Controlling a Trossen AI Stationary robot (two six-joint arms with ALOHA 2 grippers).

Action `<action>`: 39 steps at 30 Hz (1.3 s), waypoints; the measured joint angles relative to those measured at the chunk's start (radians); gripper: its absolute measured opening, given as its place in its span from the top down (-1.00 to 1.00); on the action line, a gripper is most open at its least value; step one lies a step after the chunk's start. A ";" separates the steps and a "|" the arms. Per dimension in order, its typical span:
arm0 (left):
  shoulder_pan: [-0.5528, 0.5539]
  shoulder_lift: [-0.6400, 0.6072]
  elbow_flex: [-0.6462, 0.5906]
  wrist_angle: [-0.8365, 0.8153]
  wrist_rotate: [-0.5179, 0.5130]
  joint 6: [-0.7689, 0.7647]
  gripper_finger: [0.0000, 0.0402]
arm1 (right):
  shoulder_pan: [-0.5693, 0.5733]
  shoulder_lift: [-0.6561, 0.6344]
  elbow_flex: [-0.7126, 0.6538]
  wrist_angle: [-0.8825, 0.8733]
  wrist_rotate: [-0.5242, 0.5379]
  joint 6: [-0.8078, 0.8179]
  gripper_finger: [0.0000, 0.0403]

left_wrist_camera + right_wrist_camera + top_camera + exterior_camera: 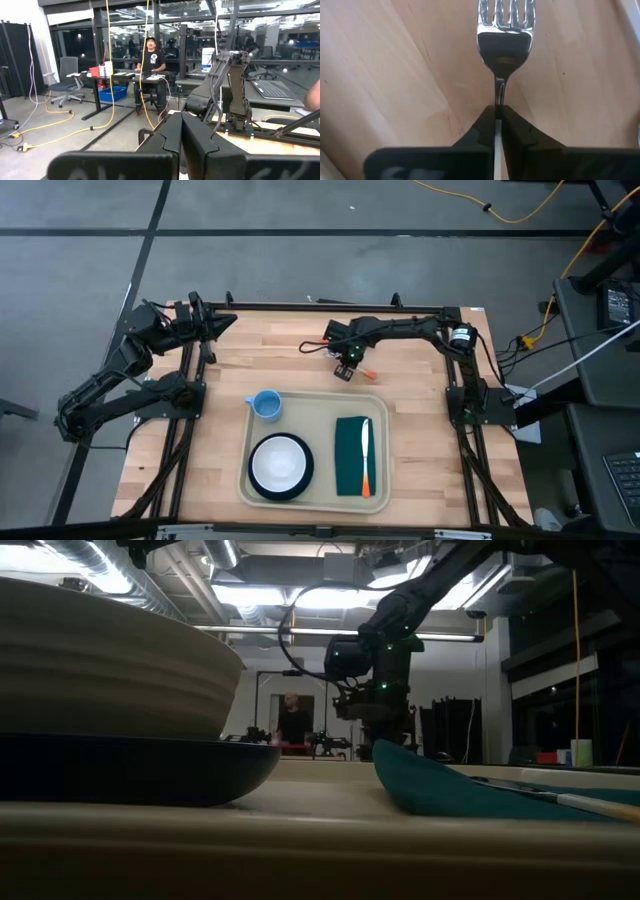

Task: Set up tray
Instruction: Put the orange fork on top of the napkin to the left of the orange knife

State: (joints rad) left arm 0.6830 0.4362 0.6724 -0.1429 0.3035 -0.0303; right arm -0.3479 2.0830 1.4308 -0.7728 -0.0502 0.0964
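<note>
Right wrist view first: your right gripper (pixel 498 114) has its two dark fingers pinched on the neck of a metal fork (pixel 505 30), tines pointing away from the wrist, over bare wood tabletop (pixel 395 75).

From the high view, that right gripper (pixel 347 366) sits at the far middle of the table, and the tray (pixel 318 406) lies just on the near side of it, its far rim close to the gripper but not touching it. The big cream tray rests flat on the near half of the table, about midway between left and right, its long axis running left to right across the table. On it you have a blue cup (pixel 266 404) in the far left corner, a white bowl on a dark plate (pixel 281 465) near left, and a dark green napkin (pixel 353 456) on the right side with a knife (pixel 366 452) lying along it, orange handle toward the near edge.

Your left gripper (pixel 222 323) waits at the far left corner of the table, well apart from the tray, fingers pressed together.

No readable writing or labels show on the tray or anything on it.

In the low view, a person (pixel 292 721) stands far back in the room.
</note>
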 joint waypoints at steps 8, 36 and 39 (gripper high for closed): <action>0.000 0.000 0.000 -0.013 0.000 0.000 0.98 | 0.006 0.006 0.127 -0.008 -0.030 -0.001 0.92; 0.000 0.000 0.000 -0.019 0.012 -0.008 0.98 | 0.164 0.000 0.898 -0.405 -0.052 -0.014 0.92; 0.000 0.000 0.000 -0.019 0.012 -0.008 0.98 | 0.206 -0.011 0.923 -0.386 -0.050 0.009 0.92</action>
State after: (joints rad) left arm 0.6829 0.4362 0.6724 -0.1616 0.3157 -0.0383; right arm -0.1421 2.0717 2.3535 -1.1592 -0.0997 0.1055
